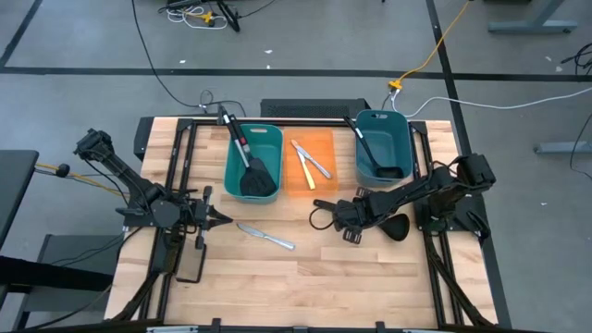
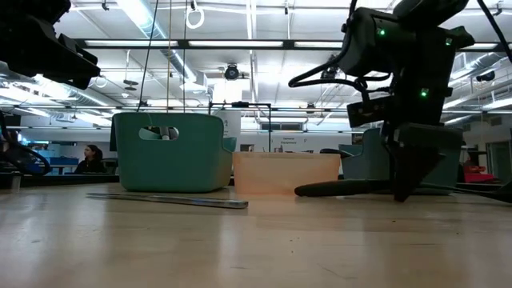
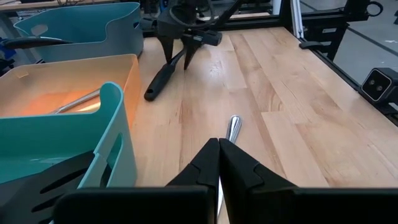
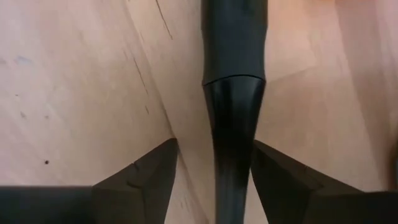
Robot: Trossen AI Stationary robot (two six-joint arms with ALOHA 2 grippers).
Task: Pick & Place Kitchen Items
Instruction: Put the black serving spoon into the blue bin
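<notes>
- Straddling the black ladle handle on the table, the right gripper is half open and closing, holding nothing.
- Closing off-centre could roll the handle away.
- Left gripper waits, pinched shut, empty.

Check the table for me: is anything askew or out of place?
Nothing is damaged or spilled. Two items lie loose outside the bins: a silver knife near the left pincer, and a black ladle between the right pincer's open fingers.
</notes>
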